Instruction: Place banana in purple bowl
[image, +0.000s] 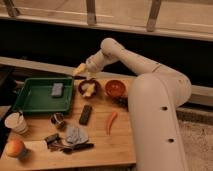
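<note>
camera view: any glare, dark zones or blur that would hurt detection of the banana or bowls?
Camera view: soft all over, edges smeared; warm light on the wooden table; black band behind the arm. The gripper hangs just above-left of the purple bowl, its tip pale and washed out. The banana shows as a pale blob inside the dark bowl. The orange bowl shows a small highlight.
</note>
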